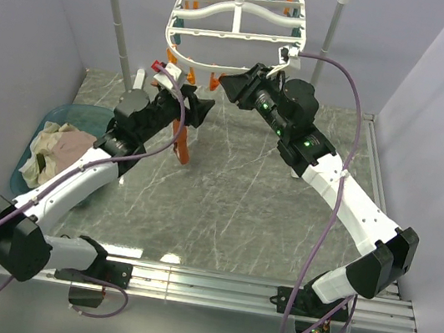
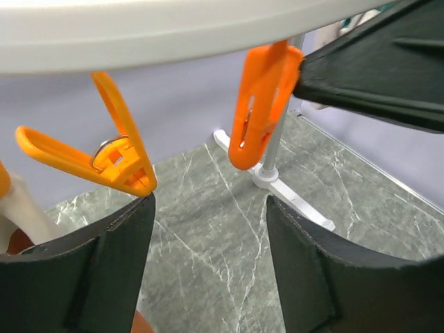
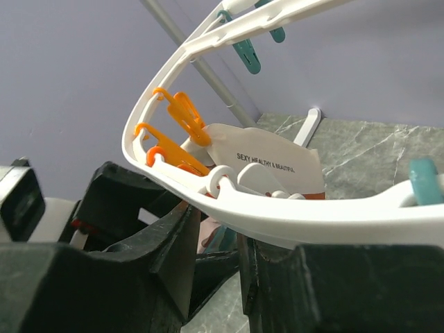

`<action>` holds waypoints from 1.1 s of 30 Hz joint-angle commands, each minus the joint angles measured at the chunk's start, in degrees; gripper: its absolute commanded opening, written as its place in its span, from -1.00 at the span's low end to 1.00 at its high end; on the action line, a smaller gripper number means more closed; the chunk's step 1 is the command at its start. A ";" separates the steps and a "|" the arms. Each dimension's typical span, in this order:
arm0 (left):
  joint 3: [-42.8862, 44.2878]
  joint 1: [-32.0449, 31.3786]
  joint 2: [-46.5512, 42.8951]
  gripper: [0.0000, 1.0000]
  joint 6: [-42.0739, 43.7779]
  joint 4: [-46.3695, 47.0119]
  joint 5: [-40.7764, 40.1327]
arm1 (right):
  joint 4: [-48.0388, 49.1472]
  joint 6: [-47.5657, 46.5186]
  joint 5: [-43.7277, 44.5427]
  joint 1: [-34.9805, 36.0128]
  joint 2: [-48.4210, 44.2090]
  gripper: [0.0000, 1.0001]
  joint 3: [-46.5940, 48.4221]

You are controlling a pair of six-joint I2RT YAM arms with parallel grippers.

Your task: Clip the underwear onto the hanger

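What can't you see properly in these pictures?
1. Underwear: top view, the left pincer hides most of it; what holds it is unclear.
2. Right pincer: right wrist view, the hanger rim covers its tips, so gripping is unclear.
3. Laundry basket: top view, the left arm covers part.

Your top view looks down from high at the near edge, far enough to take in the whole table (image 1: 236,186). Both wrist views sit very close beneath the hanger (image 2: 173,28), facing the far walls (image 2: 173,118); all three share its near rim.
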 commanded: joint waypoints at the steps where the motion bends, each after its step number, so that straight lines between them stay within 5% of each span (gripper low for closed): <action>1: 3.54 0.88 0.65 0.42 -1.92 2.24 3.68 | 1.76 -0.03 -0.47 -0.27 -1.73 -0.31 -0.12; 22: 8.45 0.79 6.27 0.45 -4.20 9.80 7.82 | 2.12 0.58 -1.61 -0.63 -1.38 -0.31 0.32; 33: 8.20 0.79 5.92 -0.20 -4.20 9.27 8.96 | 4.31 1.02 -4.34 -0.63 -1.29 0.02 -0.03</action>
